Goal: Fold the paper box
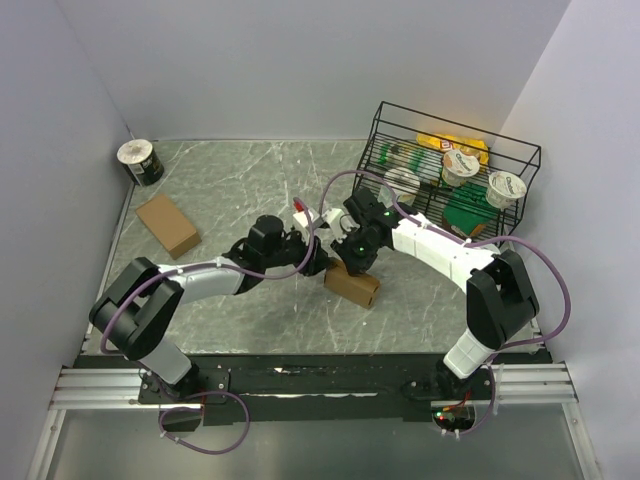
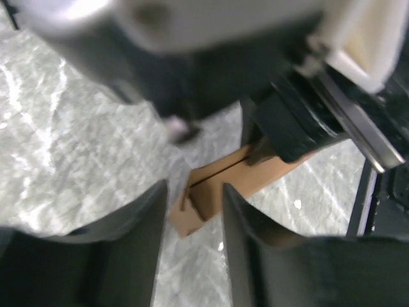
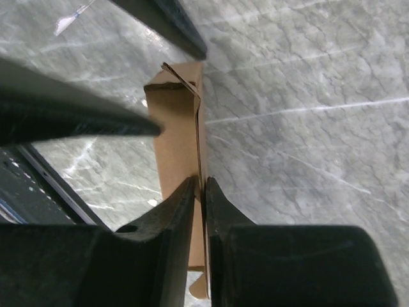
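The paper box [image 1: 352, 286] is a small brown cardboard box lying on the marble table near the middle. My right gripper [image 1: 353, 262] comes down on it from above. In the right wrist view that gripper [image 3: 201, 192] is shut on a thin upright wall of the box [image 3: 176, 134]. My left gripper [image 1: 320, 262] is at the box's left end. In the left wrist view it [image 2: 195, 236] is open, and the box's end flap [image 2: 192, 214] lies just beyond the fingertips, with nothing between them.
A second, fully formed brown box [image 1: 168, 225] lies at the left. A small tub [image 1: 140, 162] stands in the far left corner. A black wire basket [image 1: 520, 150] holding cups and packets stands at the back right, close behind the right arm.
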Controlling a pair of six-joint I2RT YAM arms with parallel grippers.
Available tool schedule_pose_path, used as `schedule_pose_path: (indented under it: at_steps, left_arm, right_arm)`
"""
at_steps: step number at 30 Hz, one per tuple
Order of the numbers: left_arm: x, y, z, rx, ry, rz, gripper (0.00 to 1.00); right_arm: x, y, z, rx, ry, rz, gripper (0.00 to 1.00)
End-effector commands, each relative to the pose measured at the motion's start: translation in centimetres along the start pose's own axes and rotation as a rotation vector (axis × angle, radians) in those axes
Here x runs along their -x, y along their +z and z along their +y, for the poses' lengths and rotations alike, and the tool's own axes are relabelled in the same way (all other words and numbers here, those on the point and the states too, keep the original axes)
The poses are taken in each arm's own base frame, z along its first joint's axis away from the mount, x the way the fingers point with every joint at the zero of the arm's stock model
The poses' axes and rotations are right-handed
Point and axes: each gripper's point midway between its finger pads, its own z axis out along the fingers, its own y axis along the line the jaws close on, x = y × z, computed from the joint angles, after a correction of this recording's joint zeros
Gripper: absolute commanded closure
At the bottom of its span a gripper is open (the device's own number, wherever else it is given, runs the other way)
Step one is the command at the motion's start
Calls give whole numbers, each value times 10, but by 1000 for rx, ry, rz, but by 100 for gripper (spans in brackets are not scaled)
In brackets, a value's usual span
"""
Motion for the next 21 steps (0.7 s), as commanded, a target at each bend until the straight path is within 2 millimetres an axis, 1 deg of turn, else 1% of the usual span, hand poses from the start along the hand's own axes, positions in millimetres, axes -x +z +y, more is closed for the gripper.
schedule_pose_path:
  at_steps: [1,2,3,5,6,10,12,13,14,15,16,17,18,19,20,21]
  left_arm:
    - [-14,-2,-24,-85,-23,1,50]
    - [-14,-5,-25,-87,-39,-8,48]
    - [-8,-6,-26,-92,-32,-38,45]
    - [-6,-10,-28,-93,-41,-57,44]
    - [-2,-11,-29,-99,-34,-77,43]
    - [2,-16,-30,-108,-41,-97,46]
    - [4,-21,-28,-109,-53,-109,48]
    - [7,-23,-28,-110,-51,-121,48]
    - [6,-25,-26,-106,-58,-120,47]
    - [6,-26,-26,-107,-59,-118,46]
    - [8,-28,-26,-107,-57,-123,45]
    - [6,-30,-26,-104,-63,-122,42]
    - [8,-31,-27,-107,-61,-127,41]
    - [9,-33,-27,-105,-62,-133,39]
    - [8,-35,-26,-101,-67,-133,35]
    - [9,-36,-27,-100,-65,-136,33]
  right_arm:
    - [4,3,3,0,-64,-6,81]
    - [5,3,3,-1,-63,-9,81]
    - [5,3,3,-2,-62,-11,81]
    - [7,1,4,-4,-63,-25,81]
    - [8,0,4,-3,-62,-30,81]
    - [12,-4,4,-14,-66,-59,80]
    - [15,-5,3,-27,-63,-75,72]
    - [15,-6,3,-32,-57,-81,66]
    - [16,-8,3,-35,-57,-91,58]
    - [19,-8,3,-39,-57,-103,54]
    - [19,-11,4,-42,-50,-116,50]
    - [22,-14,5,-42,-50,-133,37]
    - [23,-16,6,-42,-46,-146,31]
    - [26,-21,8,-48,-41,-173,25]
    - [28,-25,10,-44,-37,-190,19]
    - [31,-33,12,-46,-36,-219,16]
